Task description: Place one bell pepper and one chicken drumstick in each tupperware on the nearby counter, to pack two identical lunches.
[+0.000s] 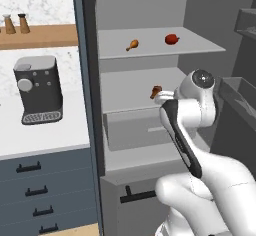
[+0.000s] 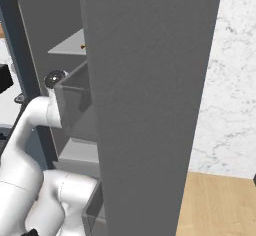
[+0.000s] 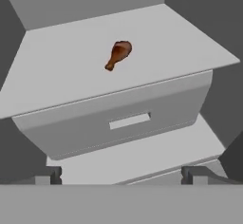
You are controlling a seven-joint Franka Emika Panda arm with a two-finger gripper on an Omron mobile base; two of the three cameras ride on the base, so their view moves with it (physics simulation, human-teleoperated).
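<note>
Probably one pepper is packed already. One drumstick (image 3: 118, 54) lies alone on the middle fridge shelf (image 3: 57, 76), straight ahead of the jaws (image 3: 121, 175), which stand wide open and hold nothing. A second drumstick (image 1: 132, 44) and a red pepper (image 1: 171, 39) rest well apart on the top shelf (image 1: 200, 42). Below the middle shelf is a closed drawer (image 3: 128, 121). Left of the fridge, the tabletop (image 1: 30, 137) carries a coffee machine (image 1: 37, 89); no tupperware is visible. Three placements look still to do.

Grey fridge shelves (image 1: 150, 45) carry two orange-brown chicken drumsticks (image 1: 132, 44) and a red bell pepper (image 1: 171, 39). White worktop (image 1: 40, 135) over blue-grey drawers (image 1: 45, 190) (black handles); marble-veined white wall (image 2: 230, 70); black-and-grey coffee machine (image 1: 37, 87).
</note>
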